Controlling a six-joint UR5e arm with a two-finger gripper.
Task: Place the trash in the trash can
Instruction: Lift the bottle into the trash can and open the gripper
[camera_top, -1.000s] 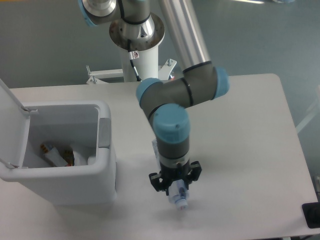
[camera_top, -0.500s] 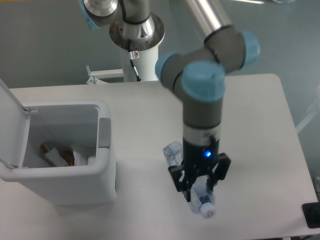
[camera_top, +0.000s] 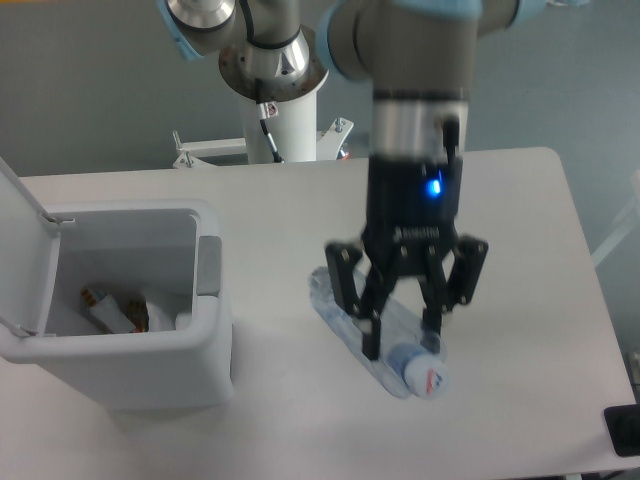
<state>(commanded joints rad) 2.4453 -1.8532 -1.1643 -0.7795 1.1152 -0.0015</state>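
Note:
My gripper (camera_top: 402, 340) is high above the table, close to the camera, and shut on the clear crushed plastic bottle (camera_top: 343, 318). The bottle hangs slanted between the fingers (camera_top: 372, 338), with its white cap (camera_top: 428, 378) at the lower right. The white trash can (camera_top: 150, 372) stands at the left of the table, to the left of and below the gripper. Its hinged lid (camera_top: 18, 198) is swung open. Some white and orange litter (camera_top: 112, 306) lies inside it. I cannot pick out the crumpled clear wrapper.
The arm's white pedestal (camera_top: 278, 120) stands at the back edge of the table. The table's right edge (camera_top: 590, 300) runs down the right side. A black object (camera_top: 624, 432) sits at the lower right corner.
The gripper has risen from near the table's front and moved right and back with the bottle held in it. It now looks much larger and nearer the camera.

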